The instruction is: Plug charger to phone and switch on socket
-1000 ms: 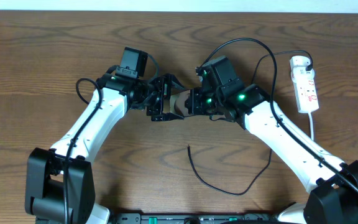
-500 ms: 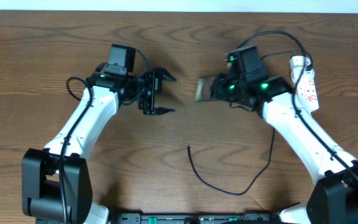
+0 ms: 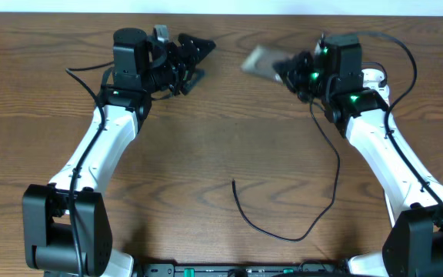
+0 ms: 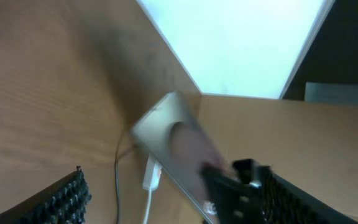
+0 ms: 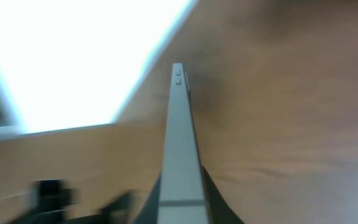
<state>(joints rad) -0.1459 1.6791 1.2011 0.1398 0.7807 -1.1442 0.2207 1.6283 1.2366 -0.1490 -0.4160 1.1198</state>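
The phone [image 3: 258, 58] is blurred and held off the table at the far middle by my right gripper [image 3: 287, 71], which is shut on it. In the right wrist view the phone [image 5: 179, 137] is edge-on between the fingers [image 5: 180, 208]. In the left wrist view the phone [image 4: 173, 140] shows tilted, ahead of my open fingers [image 4: 185, 205]. My left gripper [image 3: 197, 60] is open and empty at the far left. The charger [image 3: 283, 237] lies looped on the near table, its tip [image 3: 233, 182] free. The socket [image 3: 372, 77] is mostly hidden behind the right arm.
The socket's white cord [image 4: 148, 202] and a thin dark cable [image 4: 117, 186] show in the left wrist view. The table's far edge [image 3: 229, 14] runs just behind both grippers. Black robot cables arc over the right arm [image 3: 402, 46].
Both arms have moved apart and toward the far edge. The left gripper has left the phone and swung left. The right gripper has carried the phone right and lifted it.
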